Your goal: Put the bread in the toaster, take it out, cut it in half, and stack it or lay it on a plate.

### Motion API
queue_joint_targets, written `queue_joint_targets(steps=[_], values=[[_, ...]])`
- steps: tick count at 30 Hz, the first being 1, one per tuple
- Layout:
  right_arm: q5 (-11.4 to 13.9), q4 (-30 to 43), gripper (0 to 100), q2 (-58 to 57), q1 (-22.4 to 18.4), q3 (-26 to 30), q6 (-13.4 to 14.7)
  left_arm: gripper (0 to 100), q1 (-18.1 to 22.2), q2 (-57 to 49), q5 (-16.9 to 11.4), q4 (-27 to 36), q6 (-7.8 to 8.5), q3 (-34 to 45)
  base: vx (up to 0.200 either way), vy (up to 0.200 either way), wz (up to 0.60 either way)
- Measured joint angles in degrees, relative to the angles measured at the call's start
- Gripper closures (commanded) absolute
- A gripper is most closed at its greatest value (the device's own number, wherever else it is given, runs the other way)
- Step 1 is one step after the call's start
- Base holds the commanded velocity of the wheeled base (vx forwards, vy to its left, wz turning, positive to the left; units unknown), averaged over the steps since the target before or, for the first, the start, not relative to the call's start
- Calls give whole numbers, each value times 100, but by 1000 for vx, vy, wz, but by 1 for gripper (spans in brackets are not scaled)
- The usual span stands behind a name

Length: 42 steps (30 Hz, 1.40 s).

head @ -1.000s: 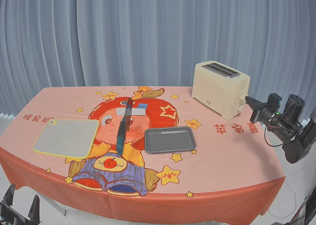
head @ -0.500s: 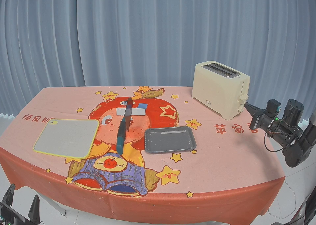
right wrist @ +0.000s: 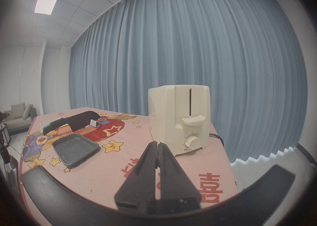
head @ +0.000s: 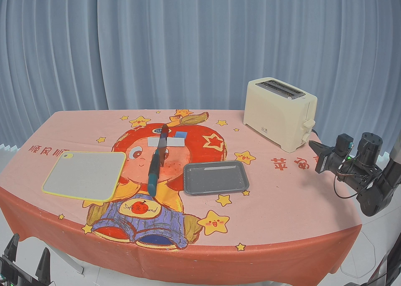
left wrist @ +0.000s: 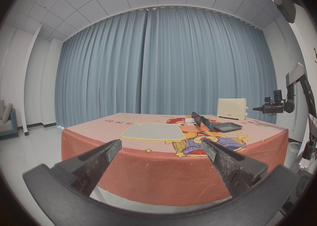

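Observation:
The cream toaster (head: 279, 112) stands at the table's back right, its two top slots dark. Its side lever (right wrist: 193, 120) sits at the low end of its slot, above a round dial. My right gripper (head: 313, 145) is shut and holds nothing; it hangs a short way off the toaster's lever side, pointing at it, and shows as a closed wedge (right wrist: 158, 147) in the right wrist view. A dark knife with a teal handle (head: 155, 161) lies mid-table. My left gripper (left wrist: 161, 146) is open, low in front of the table's near left corner.
A yellow-rimmed grey cutting board (head: 83, 174) lies at the front left. A grey tray (head: 215, 177) sits right of the knife. Small white and blue cards (head: 166, 142) lie under the knife tip. A black cable (right wrist: 216, 137) runs behind the toaster. Blue curtains hang behind.
My right gripper has drawn back from the toaster's lever, moving down and toward the table's front, slightly left. The left arm and the table's objects have stayed put.

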Motion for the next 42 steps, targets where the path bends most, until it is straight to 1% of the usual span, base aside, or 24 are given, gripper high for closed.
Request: queue_joint_targets(steps=[10,16,34,42], values=[[0,-17,100,289,-104,-143,-2,0,0,0,0,0,0,0,0,0,0],[-59,24,100,413,-160,-344,0,0,0,0,0,0,0,0,0,0,0],[-61,-11,100,887,-304,-840,6,0,0,0,0,0,2,0,0,0,0],[-78,18,100,1008,-358,-931,6,0,0,0,0,0,2,0,0,0,0]])
